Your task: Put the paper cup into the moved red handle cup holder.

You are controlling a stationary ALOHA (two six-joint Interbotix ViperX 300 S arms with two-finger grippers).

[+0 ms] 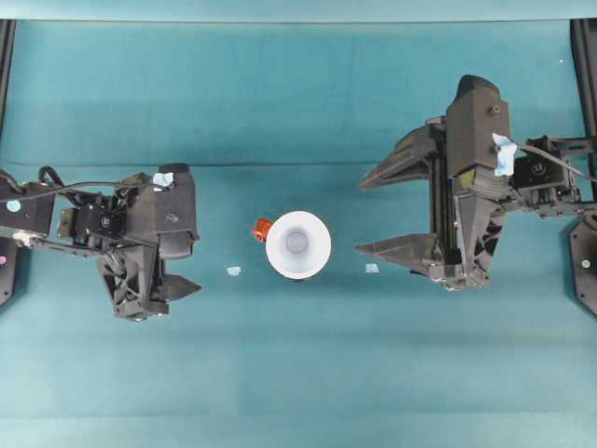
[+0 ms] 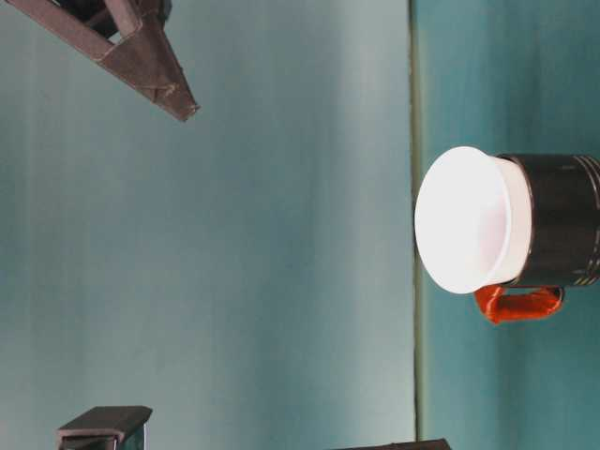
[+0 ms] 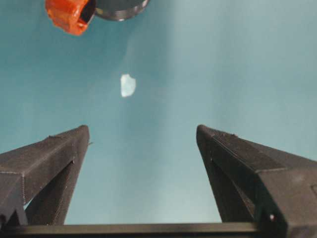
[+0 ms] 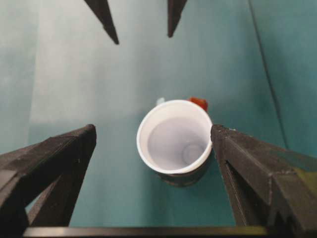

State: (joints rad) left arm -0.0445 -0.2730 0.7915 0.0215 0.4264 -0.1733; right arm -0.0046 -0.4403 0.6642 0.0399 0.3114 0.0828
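Observation:
The white paper cup (image 1: 298,245) sits upright inside the black red handle cup holder (image 2: 562,220), its rim flaring above the holder's top. The red handle (image 1: 262,229) sticks out toward the left arm. In the right wrist view the paper cup (image 4: 176,136) is empty, and the holder (image 4: 183,177) shows dark beneath it. My left gripper (image 1: 191,266) is open and empty, left of the cup and apart from it. From the left wrist, the handle (image 3: 69,15) lies beyond that gripper (image 3: 142,130). My right gripper (image 1: 359,217) is wide open and empty, to the cup's right.
Two small pale tape scraps lie on the teal cloth, one (image 1: 233,271) left of the cup and one (image 1: 371,268) right of it. Black frame posts stand at the table's far left and right edges. Open cloth lies in front of and behind the cup.

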